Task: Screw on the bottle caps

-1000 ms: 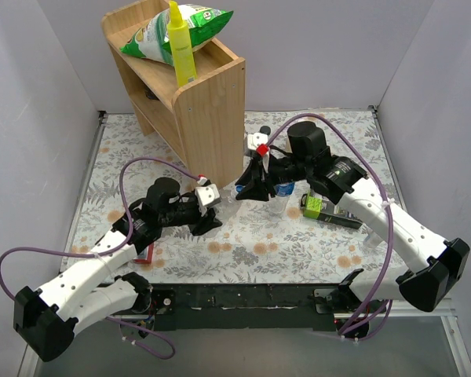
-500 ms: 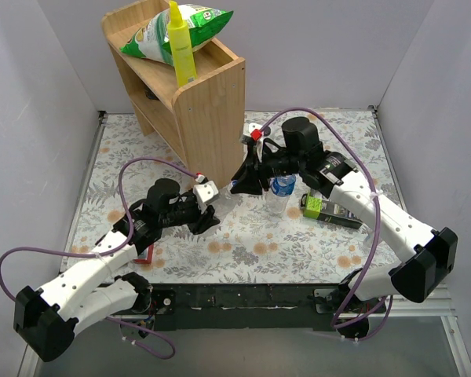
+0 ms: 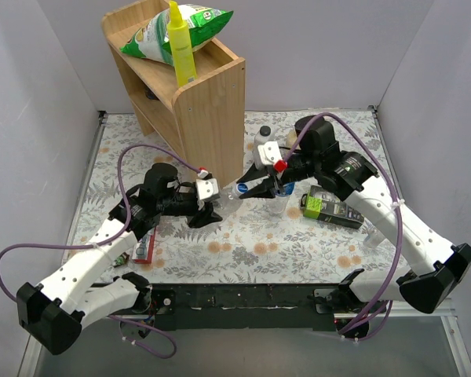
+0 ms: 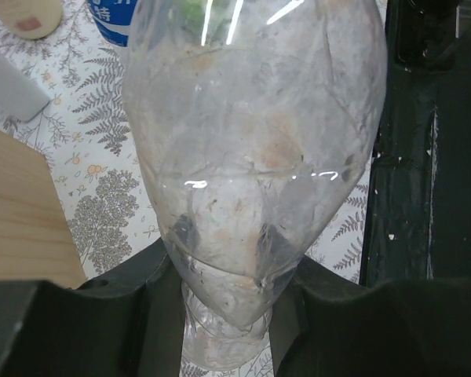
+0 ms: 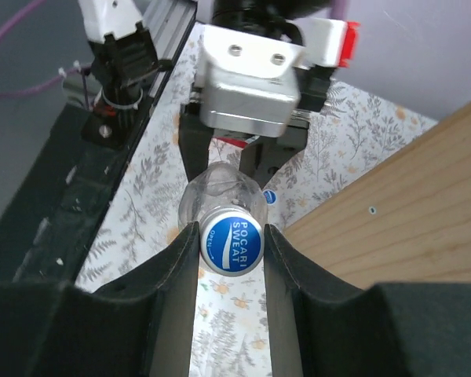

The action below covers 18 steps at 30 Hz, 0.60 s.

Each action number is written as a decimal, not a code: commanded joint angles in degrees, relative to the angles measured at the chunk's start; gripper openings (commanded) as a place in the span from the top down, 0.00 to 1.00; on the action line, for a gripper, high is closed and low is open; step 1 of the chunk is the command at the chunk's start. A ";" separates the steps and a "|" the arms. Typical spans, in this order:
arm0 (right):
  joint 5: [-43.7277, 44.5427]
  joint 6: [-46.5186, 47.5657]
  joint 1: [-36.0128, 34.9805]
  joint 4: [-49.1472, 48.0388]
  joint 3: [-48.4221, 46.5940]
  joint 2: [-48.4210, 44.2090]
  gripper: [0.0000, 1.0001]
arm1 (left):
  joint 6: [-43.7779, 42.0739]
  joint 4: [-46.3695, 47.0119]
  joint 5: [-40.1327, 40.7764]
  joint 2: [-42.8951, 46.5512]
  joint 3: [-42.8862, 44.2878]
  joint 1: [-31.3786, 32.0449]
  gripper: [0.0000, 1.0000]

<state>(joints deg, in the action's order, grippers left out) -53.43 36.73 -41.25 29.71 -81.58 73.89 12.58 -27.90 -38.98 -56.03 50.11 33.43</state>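
Clear bottle (image 4: 251, 157) is clamped near its base end by the left fingers (image 4: 118, 318), one clenched on each side. It is held at a steep tilt with the neck pointed up toward the right arm.

Blue cap (image 5: 231, 245) is seated on the neck of that bottle and pinched between the right fingers (image 5: 173, 275), which are closed on it from both sides. "POCARI SWEAT" is printed on the cap face. In the top view, cap and neck are seen just in front of the wooden shelf (image 3: 208, 102).

Labelled bottle (image 4: 110, 17) is stood upright on the worktop (image 3: 298, 243), just behind the right fingers, with nothing gripping it.

A small round blue-and-white piece (image 5: 268, 197) is seen on the worktop under the held bottle, beside the left fingers. It is possibly the second cap, but too small to confirm.

A yellow bottle (image 3: 180, 51) and a green snack bag (image 3: 153, 35) are placed on top of the shelf. A white bottle with a dark cap (image 3: 262, 141) is stood beside the shelf. A green pack (image 3: 323, 208) is laid flat on the worktop under the right arm.
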 commanded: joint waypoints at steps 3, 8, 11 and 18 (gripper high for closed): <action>-4.05 27.95 -1.72 16.77 -2.44 0.73 0.99 | -7.21 -1.90 -6.99 -2.94 5.62 -0.30 1.00; -0.90 22.70 -1.64 14.42 -2.80 1.35 0.99 | -8.45 -1.02 -5.93 -2.42 4.30 -0.38 1.00; 0.60 20.66 -1.72 12.74 -2.70 0.82 0.83 | -10.99 -3.12 -5.67 -2.59 4.12 -0.38 1.00; 3.42 28.56 -3.56 17.39 -4.64 0.47 0.60 | -15.13 -7.25 -5.05 -3.56 5.00 -0.38 1.00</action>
<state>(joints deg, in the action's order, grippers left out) -51.51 58.48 -42.85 43.29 -83.46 74.35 0.62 -34.50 -41.19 -59.66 52.23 32.95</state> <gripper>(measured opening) 0.410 0.348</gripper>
